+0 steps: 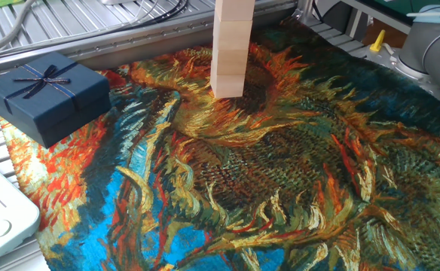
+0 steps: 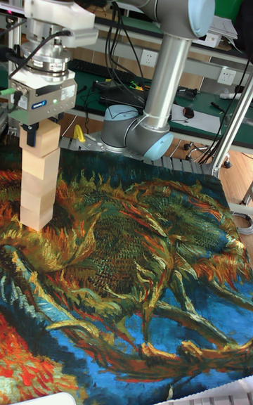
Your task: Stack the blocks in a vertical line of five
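Tabletop covered by sunflower-print cloth (image 1: 295, 173). Directly below the end effector (image 2: 40, 139) stands the block stack (image 2: 39, 183), long axis vertical; end effector clamped on the topmost block (image 2: 42, 140).

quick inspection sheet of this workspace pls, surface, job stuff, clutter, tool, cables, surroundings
surface: table covered by a sunflower-painting cloth, lying flat.
job's things: stack of pale wooden blocks standing upright near the cloth's far edge; five blocks show in the tall fixed view, the top one between the tool's fingers. The fixed view cuts off the top.
clutter: dark blue gift box with ribbon at the cloth's left corner, apart from the stack; a white device at the left edge.
grippers: tool at the top block; jaws astride it, contact unclear.
cables: black cables on the metal slats behind the cloth; more behind the arm's base.
surroundings: benches with equipment, green wall behind.
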`<control>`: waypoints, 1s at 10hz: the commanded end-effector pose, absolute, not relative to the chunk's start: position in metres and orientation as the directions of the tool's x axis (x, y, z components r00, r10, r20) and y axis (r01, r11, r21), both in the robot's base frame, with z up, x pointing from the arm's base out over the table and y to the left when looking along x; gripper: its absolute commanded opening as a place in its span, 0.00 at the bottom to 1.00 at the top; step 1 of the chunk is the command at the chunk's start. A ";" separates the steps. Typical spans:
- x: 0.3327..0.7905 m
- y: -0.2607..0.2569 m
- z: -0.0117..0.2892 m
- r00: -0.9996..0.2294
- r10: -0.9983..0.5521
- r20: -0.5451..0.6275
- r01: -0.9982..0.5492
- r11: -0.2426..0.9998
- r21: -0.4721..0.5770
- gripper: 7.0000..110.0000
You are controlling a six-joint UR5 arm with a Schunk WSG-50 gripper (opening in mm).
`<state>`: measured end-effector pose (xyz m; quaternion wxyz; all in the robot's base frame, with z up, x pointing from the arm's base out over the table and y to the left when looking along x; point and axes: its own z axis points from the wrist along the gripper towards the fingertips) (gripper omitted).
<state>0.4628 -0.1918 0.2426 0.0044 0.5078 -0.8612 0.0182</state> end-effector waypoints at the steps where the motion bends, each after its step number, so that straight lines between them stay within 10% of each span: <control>1: 0.464 -0.192 0.243 -0.488 -0.872 0.024 -0.873 0.487 -0.036 0.00; 10: 0.467 -0.180 0.247 -0.455 -0.890 -0.018 -0.890 0.456 -0.027 0.00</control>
